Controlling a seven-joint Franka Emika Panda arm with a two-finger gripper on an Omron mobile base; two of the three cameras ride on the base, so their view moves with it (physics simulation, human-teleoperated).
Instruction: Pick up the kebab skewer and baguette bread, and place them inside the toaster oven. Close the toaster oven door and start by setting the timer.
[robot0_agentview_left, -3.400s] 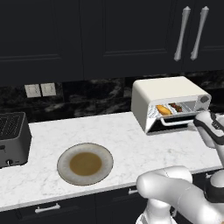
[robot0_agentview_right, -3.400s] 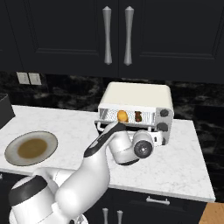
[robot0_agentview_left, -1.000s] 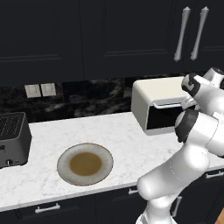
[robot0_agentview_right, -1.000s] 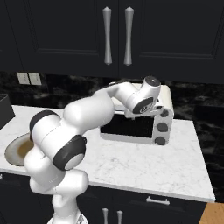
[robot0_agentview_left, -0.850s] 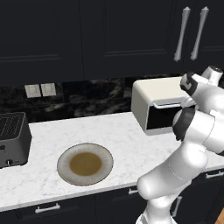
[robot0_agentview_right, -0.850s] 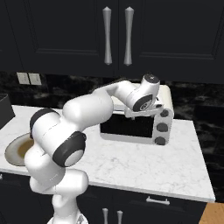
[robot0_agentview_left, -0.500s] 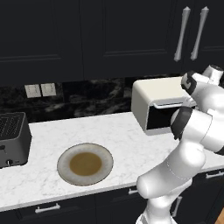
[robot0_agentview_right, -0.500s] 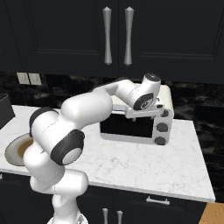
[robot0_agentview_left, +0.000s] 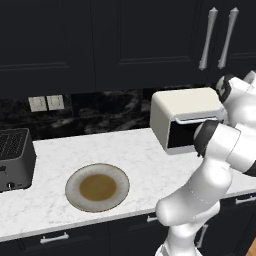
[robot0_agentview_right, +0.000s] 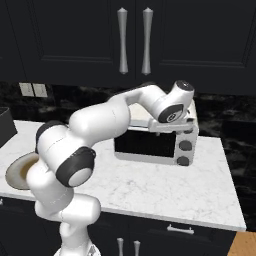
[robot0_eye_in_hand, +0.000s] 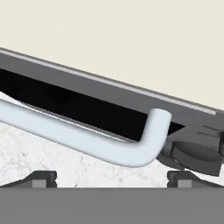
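White marble counter (robot0_agentview_left: 130, 150): slot toaster (robot0_agentview_left: 14, 157) at left edge, bare plate (robot0_agentview_left: 97, 186) near front edge, toaster oven (robot0_agentview_right: 155, 140) toward right rear. Door (robot0_eye_in_hand: 100, 98) looks shut, handle (robot0_eye_in_hand: 83, 135) just ahead of the fingers (robot0_eye_in_hand: 111, 177), spread, holding nothing. Next, reach the knobs (robot0_agentview_right: 184, 152). Skewer, bread presumably inside. Dark cabinets above.

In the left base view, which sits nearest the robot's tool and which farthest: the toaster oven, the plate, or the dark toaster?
1. Toaster oven, right beside the tool, at the counter's right.
2. Plate, mid-counter, near the front edge.
3. Dark toaster, far left.
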